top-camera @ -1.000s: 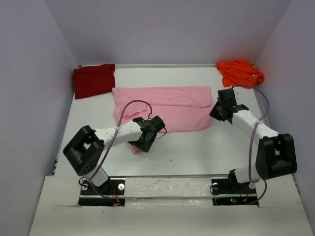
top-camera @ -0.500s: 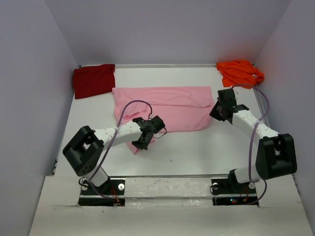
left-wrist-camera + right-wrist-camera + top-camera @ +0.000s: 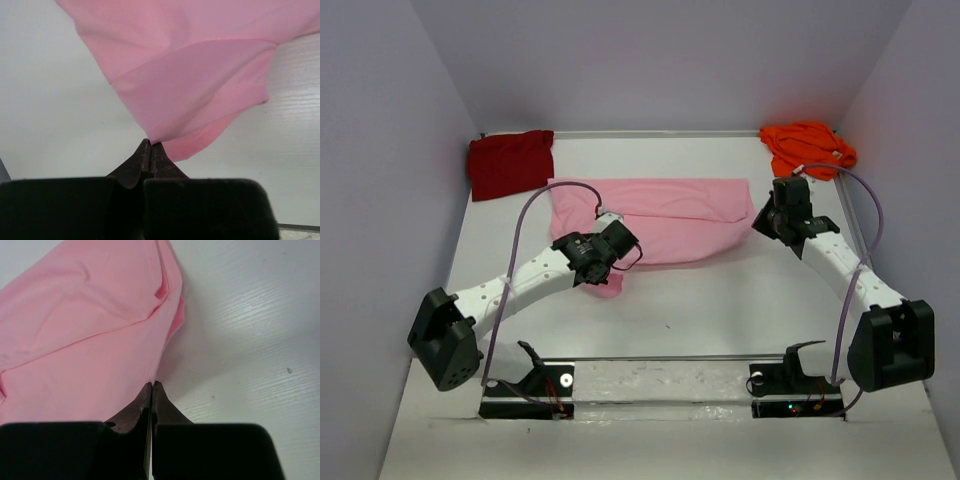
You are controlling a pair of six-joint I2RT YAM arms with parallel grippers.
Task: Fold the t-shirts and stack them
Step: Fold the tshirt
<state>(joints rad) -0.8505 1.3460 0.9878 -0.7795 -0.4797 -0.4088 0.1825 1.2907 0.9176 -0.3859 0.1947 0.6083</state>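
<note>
The light pink t-shirt (image 3: pixel 665 212) lies spread across the middle of the table, with its near edge raised at both ends. My left gripper (image 3: pixel 608 265) is shut on its near left corner, and the cloth (image 3: pixel 190 85) hangs from the gripper's tips (image 3: pixel 151 143) above the table. My right gripper (image 3: pixel 763 222) is shut on the shirt's right edge (image 3: pixel 85 340), which it pinches at its tips (image 3: pixel 152 384). The dark red t-shirt (image 3: pixel 510 163) lies folded at the back left. The orange t-shirt (image 3: pixel 808 146) lies crumpled at the back right.
Grey walls close in the white table (image 3: pixel 720 300) at the left, back and right. A metal rail (image 3: pixel 660 360) runs along the near edge between the two arm bases.
My left gripper has shut on the pink shirt's near left corner and lifted it up and away from the near edge. The right gripper has drawn its edge slightly backward.
</note>
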